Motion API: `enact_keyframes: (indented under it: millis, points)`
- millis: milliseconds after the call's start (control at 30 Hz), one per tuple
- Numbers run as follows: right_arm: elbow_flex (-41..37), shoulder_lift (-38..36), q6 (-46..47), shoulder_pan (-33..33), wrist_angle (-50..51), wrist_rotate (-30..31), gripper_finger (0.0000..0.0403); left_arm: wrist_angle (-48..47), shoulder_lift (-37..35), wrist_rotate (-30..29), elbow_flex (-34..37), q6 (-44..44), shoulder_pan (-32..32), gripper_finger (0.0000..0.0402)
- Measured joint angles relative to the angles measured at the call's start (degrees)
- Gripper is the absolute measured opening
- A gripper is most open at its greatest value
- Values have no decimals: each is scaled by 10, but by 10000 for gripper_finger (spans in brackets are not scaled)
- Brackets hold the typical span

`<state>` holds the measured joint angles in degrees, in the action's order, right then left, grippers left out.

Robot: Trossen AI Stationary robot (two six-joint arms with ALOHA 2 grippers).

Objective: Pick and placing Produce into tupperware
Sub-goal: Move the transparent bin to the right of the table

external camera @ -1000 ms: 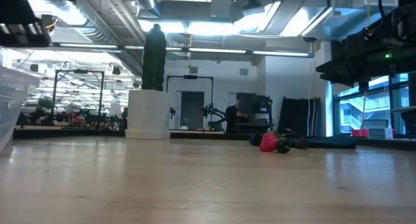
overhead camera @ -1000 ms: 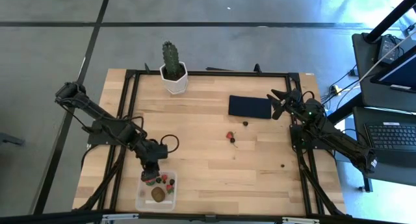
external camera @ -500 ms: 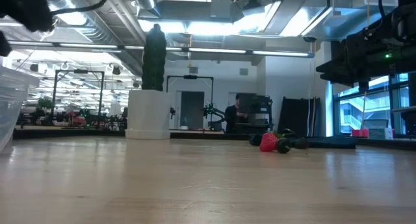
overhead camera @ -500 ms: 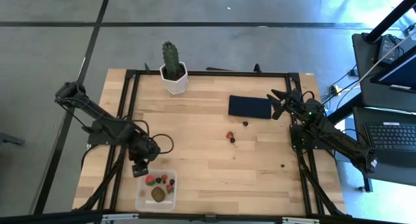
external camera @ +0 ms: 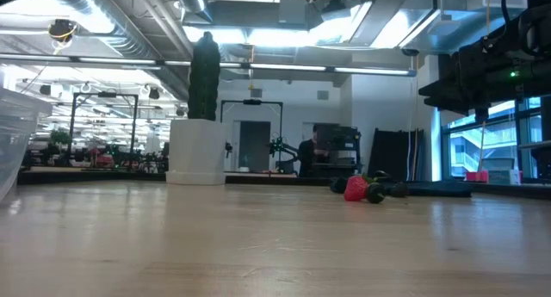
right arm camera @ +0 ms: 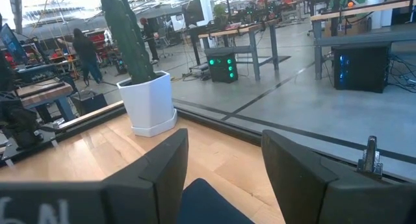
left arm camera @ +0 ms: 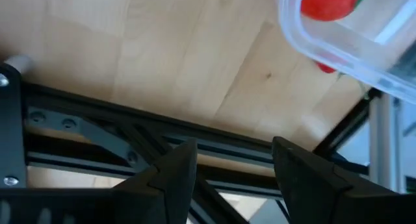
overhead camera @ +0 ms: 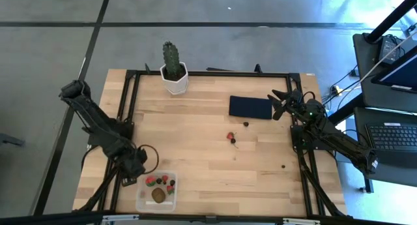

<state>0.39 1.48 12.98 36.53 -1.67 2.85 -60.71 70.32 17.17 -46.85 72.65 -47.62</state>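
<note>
The clear tupperware (overhead camera: 156, 192) stands at the table's near left and holds strawberries, dark berries and a brown kiwi-like fruit. Its corner (left arm camera: 338, 45) shows in the left wrist view, and its wall (external camera: 12, 142) in the low view. My left gripper (overhead camera: 130, 179) stands open just left of the box, over the black frame rail, with nothing between its fingers (left arm camera: 231, 165). A strawberry (overhead camera: 229, 136) and a dark berry (overhead camera: 232, 141) lie mid-table, with further berries (overhead camera: 246, 124) (overhead camera: 283, 165) toward the right. My right gripper (overhead camera: 275, 105) waits open at the far right.
A green cactus in a white pot (overhead camera: 173, 72) stands at the far edge, and a flat navy rectangle (overhead camera: 250, 107) lies just in front of my right gripper. The black frame rail (left arm camera: 130, 130) runs under my left gripper. Bare wood lies between the box and the mid-table fruit.
My left gripper has swung from above the tupperware's far left corner toward the table's left edge, turning as it went. It now stands beside the box, out of the low view. A strawberry shows in the corner where the gripper stood.
</note>
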Motion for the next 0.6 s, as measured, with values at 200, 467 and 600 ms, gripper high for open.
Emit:
enact_keyframes:
  millis: [200,467,600]
  points:
    - [0,0,0,0,0,0,198,61,61,-8,0,7,-61,190]
    - [0,0,1,0,0,0,198,187,132,-20,0,13,-96,190]
    - [0,0,1,0,0,0,198,221,151,-53,0,7,-96,190]
